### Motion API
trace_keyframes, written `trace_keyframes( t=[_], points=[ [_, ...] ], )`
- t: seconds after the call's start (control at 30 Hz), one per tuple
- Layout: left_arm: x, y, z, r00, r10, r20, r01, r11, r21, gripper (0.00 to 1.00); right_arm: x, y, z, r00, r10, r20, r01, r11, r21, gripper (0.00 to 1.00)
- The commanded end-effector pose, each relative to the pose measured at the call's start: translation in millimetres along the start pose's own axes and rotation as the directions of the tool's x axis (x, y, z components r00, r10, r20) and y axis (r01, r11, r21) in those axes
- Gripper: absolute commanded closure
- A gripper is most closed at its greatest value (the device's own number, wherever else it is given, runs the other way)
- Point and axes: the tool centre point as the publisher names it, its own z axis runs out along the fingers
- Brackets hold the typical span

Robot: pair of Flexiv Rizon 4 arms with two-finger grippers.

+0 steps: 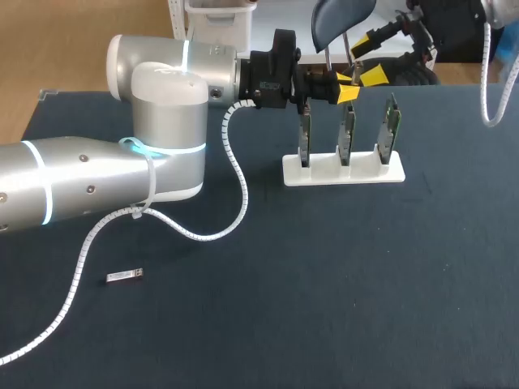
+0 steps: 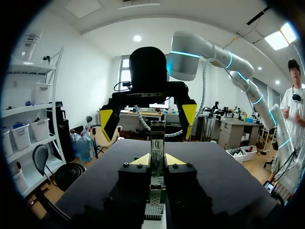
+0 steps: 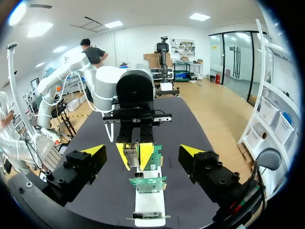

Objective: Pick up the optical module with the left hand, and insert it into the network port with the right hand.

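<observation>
Two grippers: the left gripper (image 2: 157,161) and the right gripper (image 2: 149,118) met tip to tip above the stand. In the head view the right one stood at 1 o'clock of the left.
Left gripper: it was clamped on a small silver oblong piece, which I took for the optical module (image 3: 130,152). The piece stuck out ahead of the yellow tips.
Right gripper: its tips were spread wide, and the held module lay ahead of and between them, untouched.
Spare: a like spare silver module (image 1: 124,276) lay loose on the dark cloth desk (image 1: 340,284), at 8 o'clock from the middle.
Stand: a white plastic base (image 1: 340,172) at 2 o'clock carried three upright green circuit boards (image 1: 346,134). The network port itself could not be made out for certain.
Done: the pick-up, by my reading.
Left to do: the handover to the right gripper, then the insertion into a port.
</observation>
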Motion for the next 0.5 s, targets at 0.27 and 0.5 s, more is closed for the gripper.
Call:
trace_keyframes(
  t=[0.27, 0.5],
  points=[
    [-0.2, 2.0, 1.2, 1.0, 0.0, -0.002, 0.0, 1.0, 0.002, 1.0, -2.1, 5.2, 6.1, 1.0, 0.001, -0.005, -0.001, 1.0, -0.002, 0.0],
    [-0.2, 2.0, 1.2, 1.0, 0.0, -0.002, 0.0, 1.0, 0.002, 1.0, -2.6, 7.2, 7.6, 1.0, 0.001, -0.006, -0.001, 1.0, 0.004, 0.0]
  ],
)
